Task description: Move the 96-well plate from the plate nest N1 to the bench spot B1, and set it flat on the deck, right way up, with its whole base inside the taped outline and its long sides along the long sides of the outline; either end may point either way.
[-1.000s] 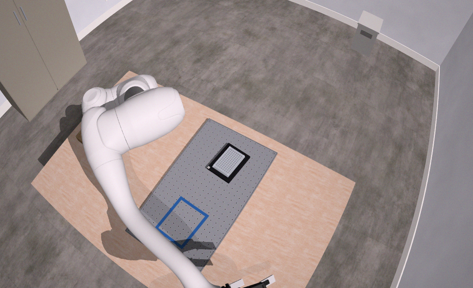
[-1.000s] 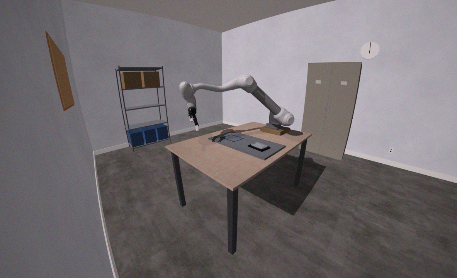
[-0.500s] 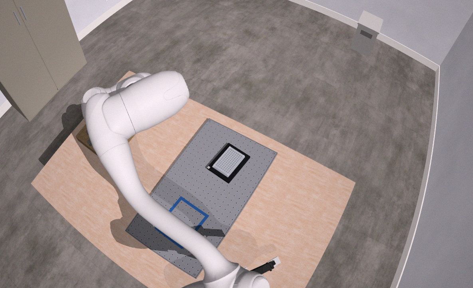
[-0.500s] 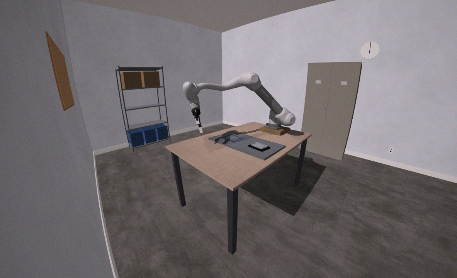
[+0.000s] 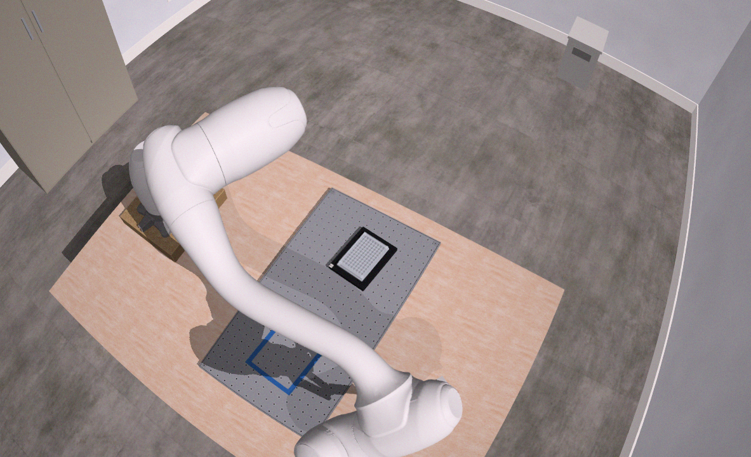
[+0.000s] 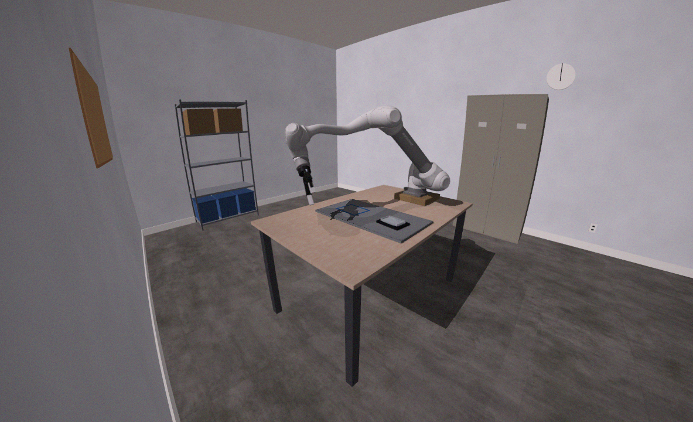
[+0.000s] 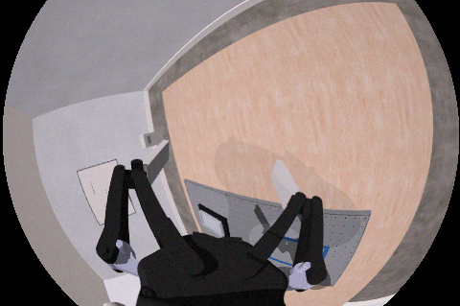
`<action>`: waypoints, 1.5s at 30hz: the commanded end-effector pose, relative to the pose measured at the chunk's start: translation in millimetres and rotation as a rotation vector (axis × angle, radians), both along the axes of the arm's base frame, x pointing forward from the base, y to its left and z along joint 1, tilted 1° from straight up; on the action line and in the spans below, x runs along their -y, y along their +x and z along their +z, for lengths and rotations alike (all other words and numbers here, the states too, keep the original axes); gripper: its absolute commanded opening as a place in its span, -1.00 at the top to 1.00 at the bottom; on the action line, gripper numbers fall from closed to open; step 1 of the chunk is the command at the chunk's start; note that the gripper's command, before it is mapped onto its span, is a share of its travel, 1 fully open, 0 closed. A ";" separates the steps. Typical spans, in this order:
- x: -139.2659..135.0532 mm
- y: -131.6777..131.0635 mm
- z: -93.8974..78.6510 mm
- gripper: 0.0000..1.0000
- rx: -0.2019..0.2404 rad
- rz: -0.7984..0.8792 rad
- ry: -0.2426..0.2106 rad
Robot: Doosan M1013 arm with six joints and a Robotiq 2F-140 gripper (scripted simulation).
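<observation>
The white 96-well plate [image 5: 362, 254] sits flat in the black plate nest [image 5: 379, 266] on the far half of the grey perforated deck [image 5: 332, 284]. It also shows in the side view [image 6: 393, 221]. The blue taped outline [image 5: 280, 366] lies on the near half of the deck, partly covered by my arm and its shadow. My gripper [image 6: 307, 190] hangs high over the table edge beyond the outline end of the deck, far from the plate. In the wrist view the gripper [image 7: 211, 264] is open wide and empty, with the outline behind one finger.
My arm [image 5: 264, 295] arches over the deck from its wooden base block [image 5: 159, 238] at the middle of the table's short edge. A beige cabinet [image 6: 501, 165] stands behind the table. A metal shelf [image 6: 216, 162] with boxes stands by the far wall.
</observation>
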State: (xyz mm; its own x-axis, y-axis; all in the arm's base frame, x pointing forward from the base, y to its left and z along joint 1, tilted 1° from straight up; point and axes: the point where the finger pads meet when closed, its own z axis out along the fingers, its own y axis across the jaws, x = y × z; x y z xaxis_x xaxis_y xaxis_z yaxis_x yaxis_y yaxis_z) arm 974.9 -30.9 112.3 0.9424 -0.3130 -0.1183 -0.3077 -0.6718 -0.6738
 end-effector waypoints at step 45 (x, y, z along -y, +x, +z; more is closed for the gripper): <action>-158.0 -126.8 -34.7 -1.00 0.204 0.596 -0.302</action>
State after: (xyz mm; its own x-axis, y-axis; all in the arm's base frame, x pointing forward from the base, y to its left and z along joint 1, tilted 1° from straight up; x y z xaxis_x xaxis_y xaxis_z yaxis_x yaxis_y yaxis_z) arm 855.2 121.0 78.7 0.9671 0.2406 0.0827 0.2516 -0.8568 -0.4501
